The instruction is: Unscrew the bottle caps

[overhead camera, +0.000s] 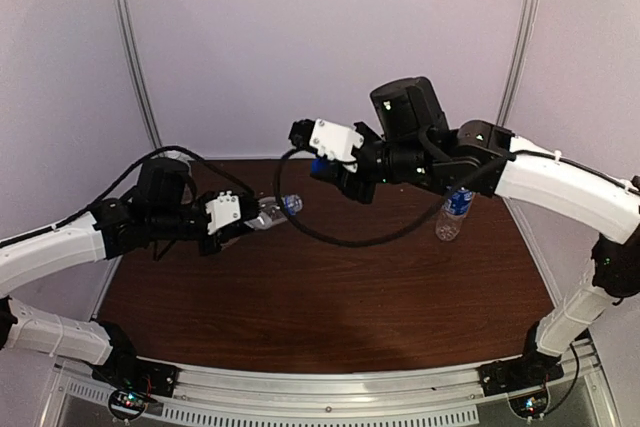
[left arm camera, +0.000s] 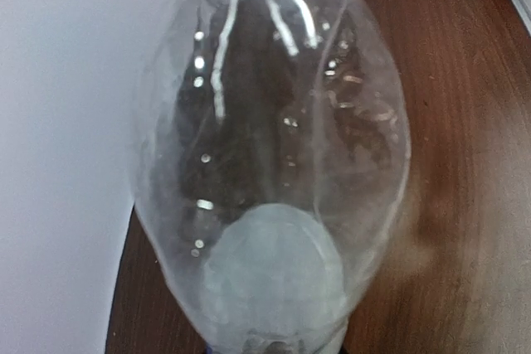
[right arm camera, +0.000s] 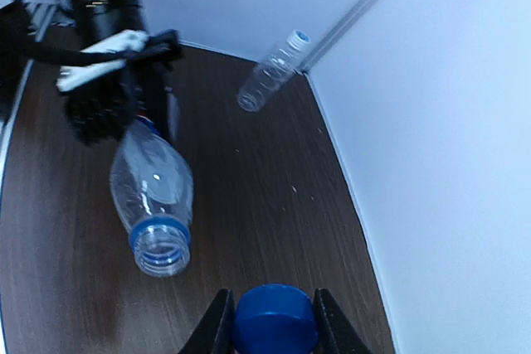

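Observation:
My right gripper (right arm camera: 275,331) is shut on a solid dark blue cap (right arm camera: 275,321), held in the air near the back wall; it also shows in the top view (overhead camera: 318,165). My left gripper (overhead camera: 255,217) is shut on the base end of a clear, blue-labelled bottle (overhead camera: 272,211), held level above the table. The bottle's open mouth with its blue neck ring (right arm camera: 163,242) points towards the right gripper, a short gap away. The same bottle (left arm camera: 274,163) fills the left wrist view and hides that gripper's fingers.
A blue-labelled bottle (overhead camera: 455,212) stands at the right of the brown table (overhead camera: 330,307). Another clear bottle (right arm camera: 267,82) with a white and blue cap (right arm camera: 297,37) stands by the far corner at the wall. A black cable (overhead camera: 340,239) hangs between the arms.

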`<state>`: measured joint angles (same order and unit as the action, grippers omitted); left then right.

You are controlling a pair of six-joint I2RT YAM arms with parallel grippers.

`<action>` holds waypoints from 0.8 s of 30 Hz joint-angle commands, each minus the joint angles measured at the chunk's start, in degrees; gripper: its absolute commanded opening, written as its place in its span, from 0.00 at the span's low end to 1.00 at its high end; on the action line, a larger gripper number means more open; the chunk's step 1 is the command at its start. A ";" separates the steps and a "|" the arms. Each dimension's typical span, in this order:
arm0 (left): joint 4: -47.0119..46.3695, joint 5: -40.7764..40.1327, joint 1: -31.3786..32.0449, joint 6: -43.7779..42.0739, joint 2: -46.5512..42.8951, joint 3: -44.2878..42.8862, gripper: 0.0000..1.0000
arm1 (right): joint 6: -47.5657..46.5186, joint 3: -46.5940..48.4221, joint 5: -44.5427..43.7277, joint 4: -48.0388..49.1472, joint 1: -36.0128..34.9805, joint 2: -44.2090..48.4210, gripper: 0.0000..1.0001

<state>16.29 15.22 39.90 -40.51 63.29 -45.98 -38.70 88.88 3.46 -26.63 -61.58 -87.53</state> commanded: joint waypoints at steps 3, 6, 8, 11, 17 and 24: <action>-14.71 -13.55 -7.88 29.55 -2.95 -0.68 0.12 | 43.68 11.54 -12.46 -17.17 9.37 -13.39 0.00; -15.44 -15.88 -12.53 37.57 -4.54 -0.73 0.13 | 52.02 6.48 -10.02 -18.81 10.27 -16.32 0.00; -15.83 -17.52 -14.18 39.62 -5.85 -0.08 0.14 | 56.13 2.87 -10.27 -21.47 10.15 -17.46 0.00; -15.85 -17.09 -15.05 40.12 -7.44 1.28 0.14 | 60.37 -4.58 -10.12 -23.23 9.24 -16.84 0.00; -20.87 -13.40 -15.12 40.06 -8.34 4.64 0.14 | 66.21 -19.25 -2.05 -11.63 5.72 -13.83 0.00; -21.31 -9.51 -15.11 39.47 -8.78 4.55 0.15 | 66.28 -22.92 0.45 -6.96 3.22 -18.56 0.26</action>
<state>-1.04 2.28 25.06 -1.58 55.18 -41.36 25.58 66.63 1.67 -38.48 -58.15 -104.51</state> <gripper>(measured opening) 0.189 0.285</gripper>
